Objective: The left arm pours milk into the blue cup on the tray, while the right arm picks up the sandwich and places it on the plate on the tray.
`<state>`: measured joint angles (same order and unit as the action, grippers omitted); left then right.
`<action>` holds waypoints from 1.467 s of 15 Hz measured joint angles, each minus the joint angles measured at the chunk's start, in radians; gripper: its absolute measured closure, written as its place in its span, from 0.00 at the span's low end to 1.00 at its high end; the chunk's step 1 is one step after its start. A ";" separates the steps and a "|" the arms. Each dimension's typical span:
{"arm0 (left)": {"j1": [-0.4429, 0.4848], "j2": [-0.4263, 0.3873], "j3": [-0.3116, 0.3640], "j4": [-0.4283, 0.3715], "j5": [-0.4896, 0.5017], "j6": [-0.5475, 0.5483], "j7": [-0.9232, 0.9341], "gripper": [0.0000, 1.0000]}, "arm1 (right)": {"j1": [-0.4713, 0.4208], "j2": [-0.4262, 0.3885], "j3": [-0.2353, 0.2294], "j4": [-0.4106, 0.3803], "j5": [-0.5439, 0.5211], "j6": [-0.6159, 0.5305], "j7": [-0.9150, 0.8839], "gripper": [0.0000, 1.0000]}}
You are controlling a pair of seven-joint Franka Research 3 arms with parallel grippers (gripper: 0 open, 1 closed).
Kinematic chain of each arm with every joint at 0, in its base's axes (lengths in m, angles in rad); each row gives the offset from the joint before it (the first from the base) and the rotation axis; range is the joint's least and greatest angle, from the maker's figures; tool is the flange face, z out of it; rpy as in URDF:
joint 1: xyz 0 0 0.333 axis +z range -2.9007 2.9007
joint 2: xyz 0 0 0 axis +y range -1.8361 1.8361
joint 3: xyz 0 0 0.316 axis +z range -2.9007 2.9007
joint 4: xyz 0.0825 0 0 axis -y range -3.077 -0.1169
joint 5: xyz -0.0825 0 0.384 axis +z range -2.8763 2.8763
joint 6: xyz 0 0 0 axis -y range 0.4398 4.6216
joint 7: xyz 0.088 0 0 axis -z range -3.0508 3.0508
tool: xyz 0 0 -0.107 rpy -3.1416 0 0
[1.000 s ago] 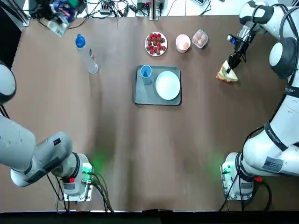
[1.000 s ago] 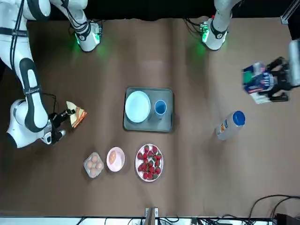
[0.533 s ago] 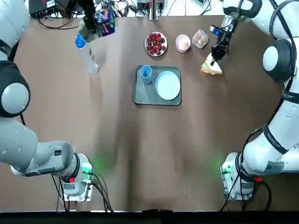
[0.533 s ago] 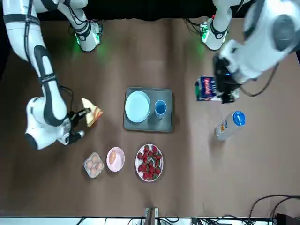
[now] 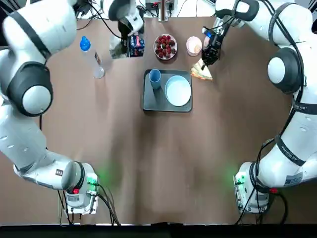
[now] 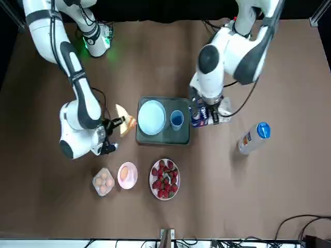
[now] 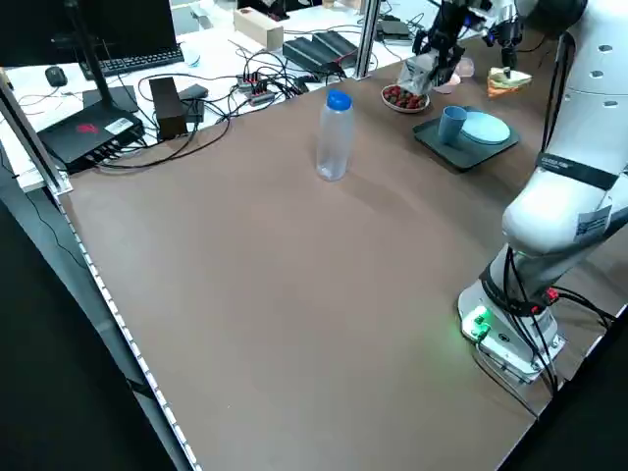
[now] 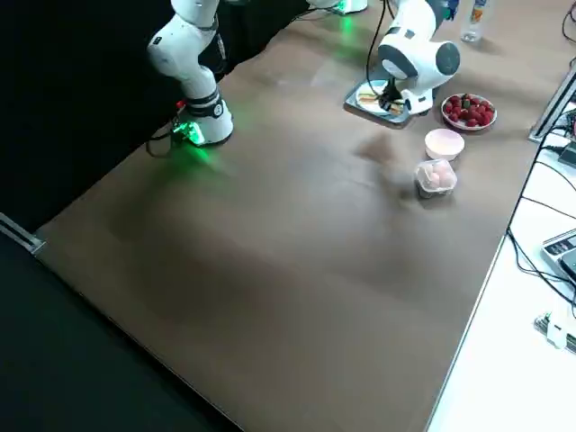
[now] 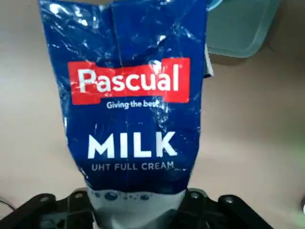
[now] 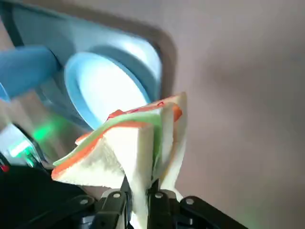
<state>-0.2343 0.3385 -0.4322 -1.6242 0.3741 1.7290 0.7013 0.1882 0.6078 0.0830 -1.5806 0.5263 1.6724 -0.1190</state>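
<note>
Two grippers loaded: left gripper [image 5: 130, 45] clamps the milk [image 5: 134, 45], up in the air beside the tray [image 5: 154, 100], near the cup [image 5: 154, 76]; right gripper [image 5: 208, 56] pinches the sandwich [image 5: 201, 72], just off the plate [image 5: 178, 90].

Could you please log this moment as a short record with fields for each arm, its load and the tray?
left gripper: shut on the milk carton, held in the air beside the tray, short of the blue cup
right gripper: shut on the sandwich, just off the tray's edge
tray: holds the blue cup and the bare white plate
poured: not yet
</note>
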 joint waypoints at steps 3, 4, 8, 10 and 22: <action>-0.062 0.058 0.004 0.016 0.046 0.005 -0.071 0.48 | 0.069 0.004 0.000 -0.003 0.061 0.142 0.090 0.85; -0.080 0.073 0.006 0.021 0.060 0.005 -0.076 0.48 | 0.091 0.008 0.000 -0.005 0.075 0.182 0.106 0.85; -0.128 0.125 0.010 0.033 0.101 0.005 -0.120 0.47 | 0.150 0.036 0.000 -0.013 0.111 0.265 0.149 0.85; -0.136 0.146 0.012 0.049 0.109 0.005 -0.121 0.48 | 0.173 0.054 0.000 -0.022 0.117 0.265 0.152 0.85; -0.158 0.172 0.026 0.054 0.131 0.005 -0.122 0.48 | 0.228 0.083 -0.002 -0.045 0.119 0.265 0.169 0.67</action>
<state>-0.3928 0.5105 -0.4058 -1.5703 0.5052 1.7342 0.5793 0.4166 0.6904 0.0806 -1.6258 0.6451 1.9376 0.0503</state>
